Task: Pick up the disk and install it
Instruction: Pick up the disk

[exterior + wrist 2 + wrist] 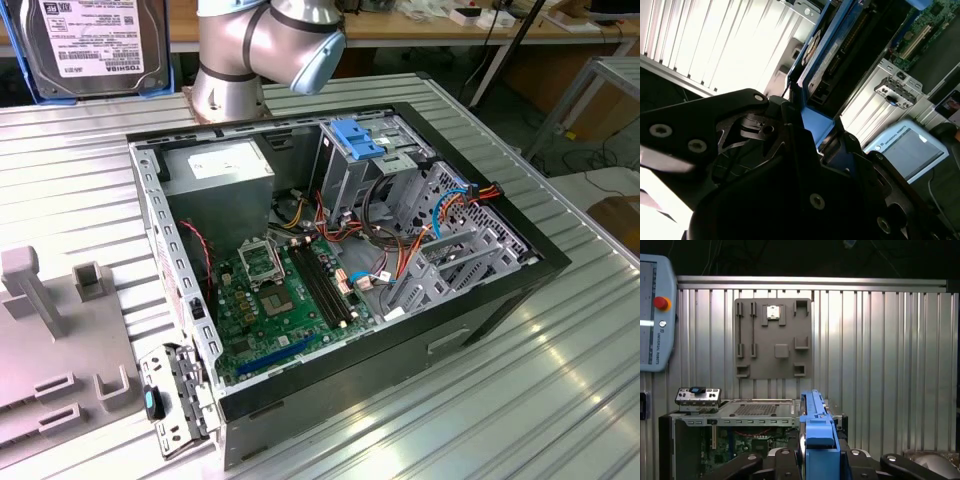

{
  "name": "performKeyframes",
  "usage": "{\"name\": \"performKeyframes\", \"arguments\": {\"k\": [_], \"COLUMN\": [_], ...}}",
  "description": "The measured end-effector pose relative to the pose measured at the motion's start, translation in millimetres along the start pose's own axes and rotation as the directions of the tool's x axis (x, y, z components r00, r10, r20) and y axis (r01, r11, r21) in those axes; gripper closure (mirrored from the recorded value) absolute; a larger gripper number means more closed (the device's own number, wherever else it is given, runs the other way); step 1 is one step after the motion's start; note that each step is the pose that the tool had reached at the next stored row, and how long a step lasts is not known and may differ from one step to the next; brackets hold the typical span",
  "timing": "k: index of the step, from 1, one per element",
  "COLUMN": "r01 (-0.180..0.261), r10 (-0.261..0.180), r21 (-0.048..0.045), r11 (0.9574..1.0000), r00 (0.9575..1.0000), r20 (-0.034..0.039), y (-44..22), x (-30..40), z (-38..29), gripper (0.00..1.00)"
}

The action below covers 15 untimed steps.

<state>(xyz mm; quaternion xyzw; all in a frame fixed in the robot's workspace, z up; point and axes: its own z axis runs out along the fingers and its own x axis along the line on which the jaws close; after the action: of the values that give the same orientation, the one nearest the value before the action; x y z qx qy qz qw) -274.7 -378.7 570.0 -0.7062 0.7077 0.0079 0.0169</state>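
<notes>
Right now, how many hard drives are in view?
1: the hard drive, blue-framed, at the exterior view's upper left, clamped in the gripper. The drive cage may hide others.

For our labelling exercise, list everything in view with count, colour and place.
disk: one, grey metal, white label, blue rail; raised at the exterior view's upper left
computer case: one, black, open; on the table
motherboard: one, green; inside the case
power supply box: one, grey; inside the case
caddy: one, blue; atop the drive cage
fixture board: one, grey; on the table, exterior view's left
table: one, silver, ribbed; under the case
teach pendant: one, pale grey, red button; by the table's edge
arm: one, silver and pale blue; behind the case
gripper: one, black; shut on the disk
</notes>
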Motion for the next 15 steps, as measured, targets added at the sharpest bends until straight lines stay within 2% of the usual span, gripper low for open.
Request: {"name": "performKeyframes", "arguments": {"k": [4, 8, 9, 15], "r01": [0.000, 0.000, 0.000, 0.000], "r10": [0.000, 0.000, 0.000, 0.000], "r21": [0.0000, 0.0000, 0.0000, 0.0000], "r11": [1.0000, 1.0000, 1.0000, 1.0000], "r00": [1.0000, 1.0000, 1.0000, 1.0000], "r20": [0.0000, 0.0000, 0.0000, 0.0000], "y": [-9.2, -14.8, -19.1, -32.2], "x": [0.0, 0.0, 0.0, 0.0], "z": [0.2, 0.4, 0.5, 1.0], "gripper": [0.63, 0.63, 0.63, 0.63]}}
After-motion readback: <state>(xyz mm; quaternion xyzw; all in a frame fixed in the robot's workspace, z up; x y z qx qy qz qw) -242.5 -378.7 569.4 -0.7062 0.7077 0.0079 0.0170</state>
